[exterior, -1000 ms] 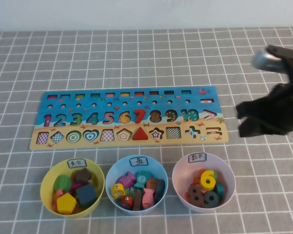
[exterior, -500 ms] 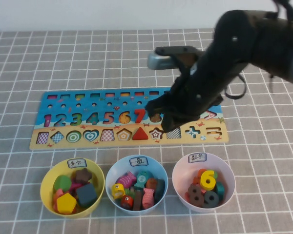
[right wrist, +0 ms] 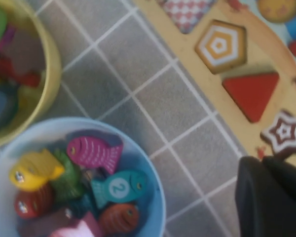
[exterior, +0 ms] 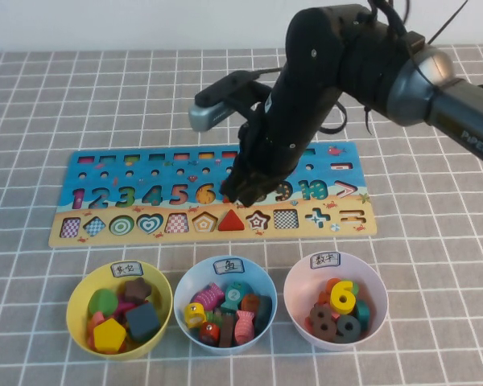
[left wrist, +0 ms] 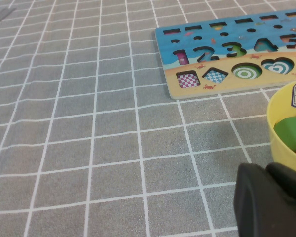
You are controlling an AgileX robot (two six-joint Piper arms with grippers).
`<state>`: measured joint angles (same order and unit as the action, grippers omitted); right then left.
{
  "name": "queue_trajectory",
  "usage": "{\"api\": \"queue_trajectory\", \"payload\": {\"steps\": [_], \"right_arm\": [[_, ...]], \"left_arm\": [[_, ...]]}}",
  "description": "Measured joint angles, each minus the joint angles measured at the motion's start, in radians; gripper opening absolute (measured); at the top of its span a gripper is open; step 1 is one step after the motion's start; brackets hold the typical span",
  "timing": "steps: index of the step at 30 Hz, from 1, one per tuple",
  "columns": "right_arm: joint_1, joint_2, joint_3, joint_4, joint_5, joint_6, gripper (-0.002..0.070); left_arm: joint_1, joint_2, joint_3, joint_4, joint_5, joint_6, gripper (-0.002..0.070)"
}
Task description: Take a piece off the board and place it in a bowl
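Item: red triangle piece (exterior: 232, 220), seated in the board (exterior: 105, 233), mid-desk. Probably light, stiff, smooth wood; little edge stands proud, so pinch opposite sides. Right hand (exterior: 243, 191) closed, empty, above it. Left hand (left wrist: 271, 202): closed, beside yellow bowl (exterior: 79, 297), near edge.

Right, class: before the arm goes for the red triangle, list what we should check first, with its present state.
1. Red triangle seated in the board: ok.
2. Right gripper above the board near the triangle: ok.
3. Right gripper open for the grasp: not ok, shut.
4. Yellow bowl reachable, room left inside: ok.
5. Left gripper parked near the yellow bowl, clear of the triangle: ok.
6. Left gripper fingers: shut.
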<state>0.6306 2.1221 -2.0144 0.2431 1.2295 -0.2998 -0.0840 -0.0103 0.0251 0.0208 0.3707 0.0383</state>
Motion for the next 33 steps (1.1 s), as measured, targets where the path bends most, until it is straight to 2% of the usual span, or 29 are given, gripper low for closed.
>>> {"api": "queue_trajectory", "payload": {"steps": [4,8,11,16,19,33], "right_arm": [[0.000,0.007,-0.007,0.033,0.002,-0.302,-0.0017],[0.004,0.023,-0.012,0.056,0.002,-0.510,0.0013],[0.005,0.038,-0.013,0.061,0.002,-0.611,0.0102],[0.006,0.079,-0.013,0.023,0.002,-0.680,0.0341],[0.006,0.103,-0.013,-0.011,0.002,-0.687,0.0398],[0.006,0.220,-0.162,-0.012,0.002,-0.691,0.0394]], "left_arm": [[0.000,0.000,0.000,0.000,0.000,0.000,0.0000],[0.000,0.000,0.000,0.000,0.000,0.000,0.0000],[0.000,0.000,0.000,0.000,0.000,0.000,0.0000],[0.000,0.000,0.000,0.000,0.000,0.000,0.0000],[0.000,0.000,0.000,0.000,0.000,0.000,0.0000],[0.000,0.000,0.000,0.000,0.000,0.000,0.0000]]}}
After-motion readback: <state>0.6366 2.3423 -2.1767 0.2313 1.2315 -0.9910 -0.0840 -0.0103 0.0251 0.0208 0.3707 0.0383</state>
